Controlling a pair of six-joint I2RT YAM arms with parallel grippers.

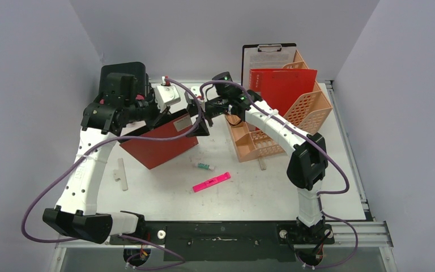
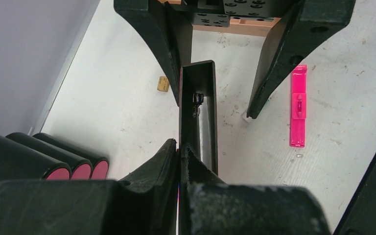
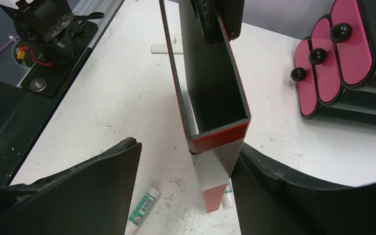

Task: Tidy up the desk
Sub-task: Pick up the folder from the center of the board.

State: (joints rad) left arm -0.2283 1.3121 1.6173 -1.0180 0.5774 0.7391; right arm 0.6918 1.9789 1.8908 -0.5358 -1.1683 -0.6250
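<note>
The desk (image 1: 260,198) runs long side left to right, with walls tight on three sides. Most free room is along its near edge and near right corner. The left gripper (image 2: 179,152) is clamped on one tilted red file box (image 1: 158,148). The right gripper (image 3: 190,149) is spread apart around the box's end. One pink tool (image 1: 211,182) and one glue stick (image 1: 204,166) sit mid-surface. One orange rack (image 1: 311,107) is in the far right corner.

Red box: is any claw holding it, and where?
The left claw is shut on one side wall of the red box, at its open rim. The right claw stands open astride the other end, not gripping.
</note>
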